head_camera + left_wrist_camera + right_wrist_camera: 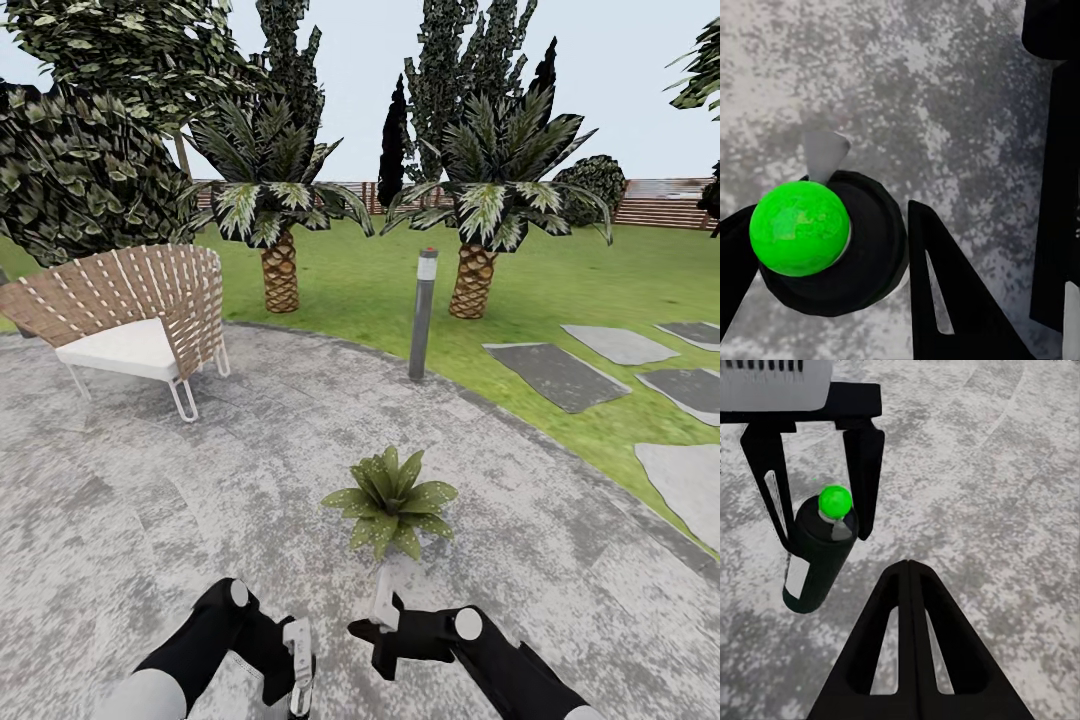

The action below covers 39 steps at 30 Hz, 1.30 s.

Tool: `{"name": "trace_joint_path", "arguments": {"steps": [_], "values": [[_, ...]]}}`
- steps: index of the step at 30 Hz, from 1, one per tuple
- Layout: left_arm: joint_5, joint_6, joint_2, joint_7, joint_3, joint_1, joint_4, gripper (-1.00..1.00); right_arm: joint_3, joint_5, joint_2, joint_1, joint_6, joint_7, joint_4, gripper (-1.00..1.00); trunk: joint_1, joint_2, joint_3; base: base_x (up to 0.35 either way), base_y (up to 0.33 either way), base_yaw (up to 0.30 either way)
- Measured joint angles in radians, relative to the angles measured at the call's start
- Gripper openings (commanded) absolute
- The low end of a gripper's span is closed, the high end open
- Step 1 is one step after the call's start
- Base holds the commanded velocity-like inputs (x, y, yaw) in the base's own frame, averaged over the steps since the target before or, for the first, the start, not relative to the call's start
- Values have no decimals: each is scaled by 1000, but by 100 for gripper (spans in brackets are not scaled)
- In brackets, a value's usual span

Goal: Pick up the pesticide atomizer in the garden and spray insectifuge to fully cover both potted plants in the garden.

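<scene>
One potted plant [392, 500], a low rosette of speckled green leaves, stands on the grey stone patio [180, 490] just ahead of my arms. In the right wrist view my left gripper [821, 532] is shut on the pesticide atomizer [816, 566], a dark bottle with a white label strip, held upright over the patio. A bright green ball [799, 229] sits at the atomizer's [866, 251] head, between the left gripper's [825, 244] fingers. My right gripper [909, 566] is shut on nothing and points toward the bottle. In the head view the left gripper [297, 672] and right gripper [383, 612] hang low, close together.
A woven chair [140, 310] stands at the patio's left. A grey bollard lamp [423, 315] marks the patio's far edge. Two palms [280, 270] [472, 280] grow on the lawn behind. Stepping stones [555, 372] lie to the right, a wooden fence [660, 205] far back.
</scene>
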Motion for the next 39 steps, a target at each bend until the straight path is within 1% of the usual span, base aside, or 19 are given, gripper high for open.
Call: {"name": "trace_joint_path", "arguments": {"steps": [5, 10, 14, 17, 19, 24, 33, 39], "values": [[3, -1, -20, -1, 0, 0, -31, -100, 0, 0, 2, 0, 0, 0, 0, -100, 0, 0, 0, 0, 0, 0], [9, -23, -32, 0, 1, 0, -35, -100, 0, 0, 2, 0, 0, -1, -2, -100, 0, 0, 0, 0, 0, 0], [11, -25, -44, 7, 2, -1, -39, -100, 0, -1, 2, 0, 0, -1, -2, -100, 0, 0, 0, 0, 0, 0], [12, -25, -48, 28, 4, 0, -47, -100, 0, 0, 2, 0, 0, -1, -2, -100, 0, 0, 0, 0, 0, 0], [12, -25, -50, 32, 4, 0, -48, -100, 0, 0, 2, 0, 0, -1, -2, -100, 0, 0, 0, 0, 0, 0], [12, -23, -52, 34, 4, 0, -49, -100, 0, 0, 2, 0, 0, -1, -2, -100, 0, 0, 0, 0, 0, 0], [12, -23, -71, 34, 3, 0, -49, -100, 0, 0, 2, 0, 0, -1, -2, -100, 0, 0, 0, 0, 0, 0], [12, -23, -75, 34, 3, 0, -50, -100, 0, 0, 2, 0, 0, -1, -2, -100, 0, 0, 0, 0, 0, 0]]}}
